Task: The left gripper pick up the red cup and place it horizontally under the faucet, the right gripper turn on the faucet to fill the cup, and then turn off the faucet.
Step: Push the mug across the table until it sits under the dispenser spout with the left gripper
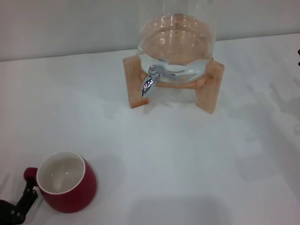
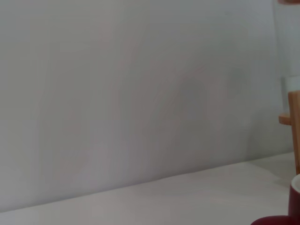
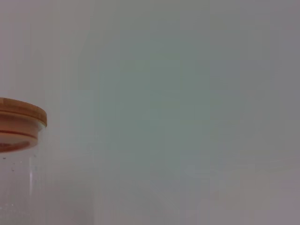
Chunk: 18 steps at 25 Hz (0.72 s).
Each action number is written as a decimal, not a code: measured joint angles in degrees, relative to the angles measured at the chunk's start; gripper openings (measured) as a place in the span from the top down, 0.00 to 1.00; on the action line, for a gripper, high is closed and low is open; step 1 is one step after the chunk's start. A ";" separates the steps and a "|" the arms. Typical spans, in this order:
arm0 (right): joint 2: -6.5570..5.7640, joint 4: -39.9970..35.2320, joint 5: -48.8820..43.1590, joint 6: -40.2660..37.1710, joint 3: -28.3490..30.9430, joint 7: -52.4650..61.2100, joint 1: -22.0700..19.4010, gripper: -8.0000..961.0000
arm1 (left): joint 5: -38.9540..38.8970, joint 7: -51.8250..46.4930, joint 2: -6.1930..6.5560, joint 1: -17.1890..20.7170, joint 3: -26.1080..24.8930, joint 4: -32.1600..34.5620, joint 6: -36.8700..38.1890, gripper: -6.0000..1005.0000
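Cup [image 1: 65, 183] sits upright on the table [image 1: 197, 159], well apart from the faucet [image 1: 150, 82], toward us and to the left of it. Faucet hangs off the dispenser [image 1: 176, 47] on its wooden stand [image 1: 208, 91], spout down, nothing under it.

Left tool [image 1: 26, 197] is right at the cup handle [image 1: 30, 174], touching or nearly so. We cannot tell whether its fingers are spread or already pinching the handle; only one dark finger shows at the frame corner.

Right tool: only a black sliver at the frame edge right of the stand [image 1: 298, 55]; state cannot be told.

Risks as we see them:
- The handle is small and glossy. A pinch there alone could let the cup swing or slip on lift.
- If the tool pushes in off-line, it shoves the cup instead of gripping it.
- The spout sits low, close to the stand leg. The cup could clip the leg or spout on the way in.
- Cup off-centre under the spout means water on the table.

Hidden: the lever position is hard to read. Left wrist view catches only a red cup edge [image 2: 294, 199] and a stand leg. Right wrist view shows just the dispenser's wooden lid [image 3: 21, 123].
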 joint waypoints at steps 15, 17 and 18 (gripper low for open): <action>0.00 0.00 0.00 -0.54 0.00 0.00 -0.25 0.17 | -0.14 0.00 0.04 -1.61 -0.14 -0.82 0.00 0.13; 0.00 0.00 0.00 -0.55 0.00 0.00 -0.26 0.18 | -0.14 0.00 0.04 -1.81 -0.10 -0.82 -0.03 0.13; 0.00 0.00 0.00 -0.57 0.00 0.00 -0.26 0.18 | -0.14 -0.02 0.04 -1.91 -0.03 -0.82 -0.06 0.13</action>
